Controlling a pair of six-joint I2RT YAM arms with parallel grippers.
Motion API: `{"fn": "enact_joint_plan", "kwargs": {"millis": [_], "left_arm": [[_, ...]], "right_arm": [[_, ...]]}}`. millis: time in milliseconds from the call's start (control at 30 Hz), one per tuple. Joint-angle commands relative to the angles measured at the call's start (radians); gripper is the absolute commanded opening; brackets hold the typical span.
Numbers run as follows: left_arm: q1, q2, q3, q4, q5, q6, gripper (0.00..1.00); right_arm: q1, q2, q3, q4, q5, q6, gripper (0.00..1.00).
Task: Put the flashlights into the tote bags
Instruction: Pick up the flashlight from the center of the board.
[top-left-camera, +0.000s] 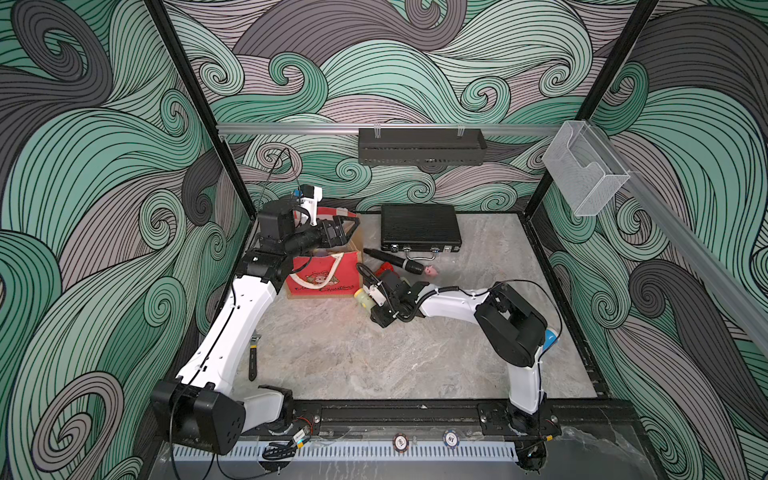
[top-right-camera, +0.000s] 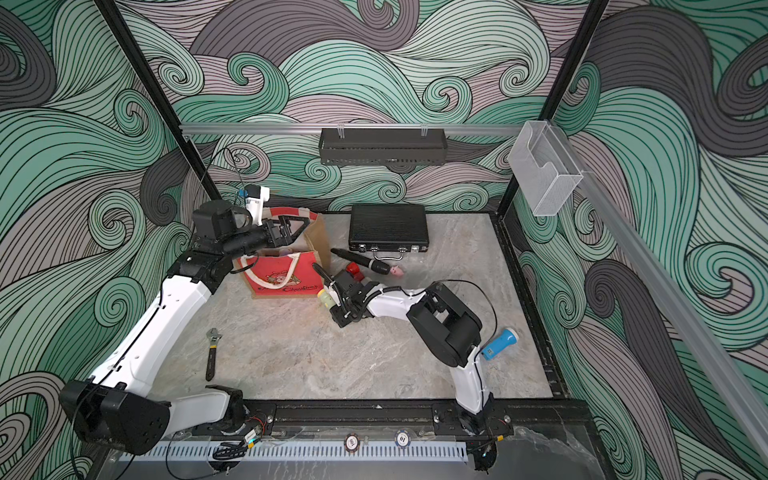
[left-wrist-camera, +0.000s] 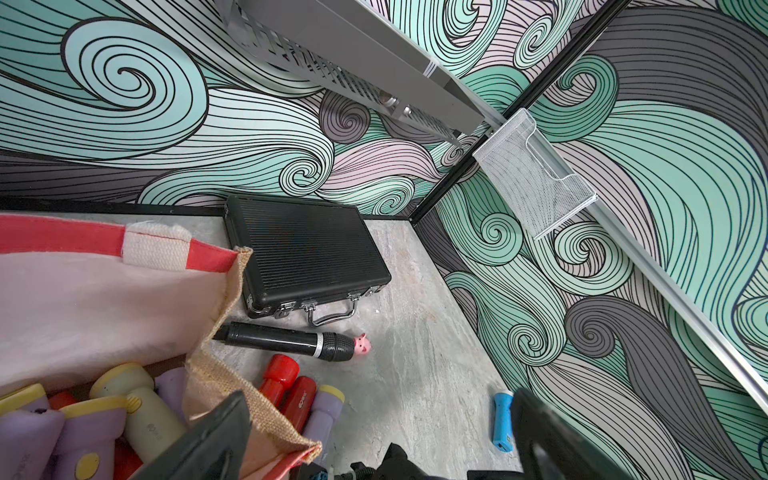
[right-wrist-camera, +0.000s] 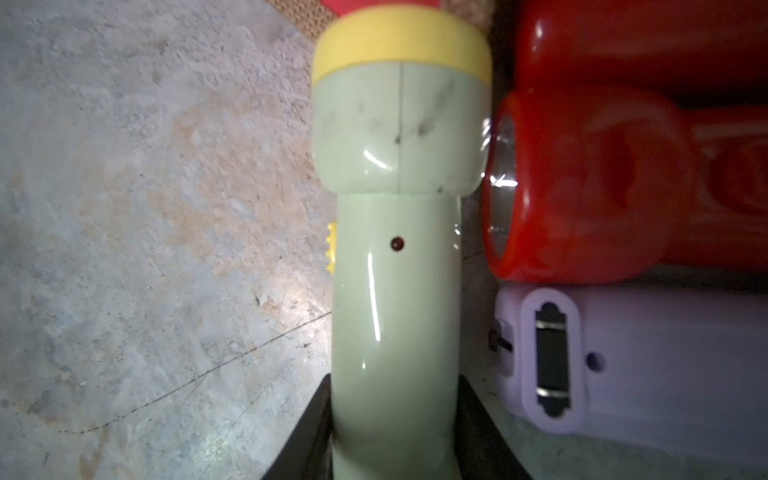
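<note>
The red tote bag (top-left-camera: 324, 278) (top-right-camera: 286, 276) stands at the back left with several lilac and pale green flashlights (left-wrist-camera: 137, 407) inside. My left gripper (top-left-camera: 345, 228) (left-wrist-camera: 382, 436) hangs open over its brown side (left-wrist-camera: 232, 365). On the floor right of the bag, my right gripper (right-wrist-camera: 395, 428) (top-left-camera: 374, 300) is shut on a pale green flashlight (right-wrist-camera: 397, 249) (top-right-camera: 325, 297) by its handle. Beside it lie two red flashlights (right-wrist-camera: 582, 187) (left-wrist-camera: 278, 374) and a lilac one (right-wrist-camera: 623, 365) (left-wrist-camera: 326, 407). A blue flashlight (top-right-camera: 500, 343) (left-wrist-camera: 502, 419) lies near the right arm's base.
A flat black case (top-left-camera: 419, 227) lies at the back. A black microphone-like stick (top-left-camera: 395, 262) and a pink pig (top-left-camera: 432, 271) lie in front of it. A wrench (top-right-camera: 212, 353) lies beside the left arm. A black shelf (top-left-camera: 422, 146) hangs on the back wall.
</note>
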Motion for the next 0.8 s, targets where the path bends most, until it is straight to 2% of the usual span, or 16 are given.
{"fn": "enact_joint_plan", "kwargs": {"millis": [0,100,267,433,600,767], "left_arm": [[-0.003,-0.015,0.002,0.017,0.0,0.001,0.99],[-0.003,-0.019,0.002,0.017,0.0,0.001,0.99],[-0.003,-0.022,-0.003,0.019,0.018,0.0,0.99],[-0.003,-0.024,-0.019,0.065,0.062,-0.023,0.98],[-0.006,-0.014,-0.035,0.18,0.214,-0.095,0.99],[-0.044,-0.018,-0.045,0.231,0.27,-0.092,0.99]], "right_arm": [[-0.001,-0.045,-0.076,0.049,0.002,-0.028,0.24],[-0.001,-0.123,-0.166,0.143,-0.015,-0.04,0.1],[-0.008,-0.267,-0.308,0.291,-0.043,-0.02,0.01],[-0.028,-0.397,-0.393,0.39,-0.075,0.031,0.0],[-0.073,-0.561,-0.46,0.493,-0.102,0.096,0.0],[-0.109,-0.707,-0.448,0.511,-0.109,0.105,0.0]]}}
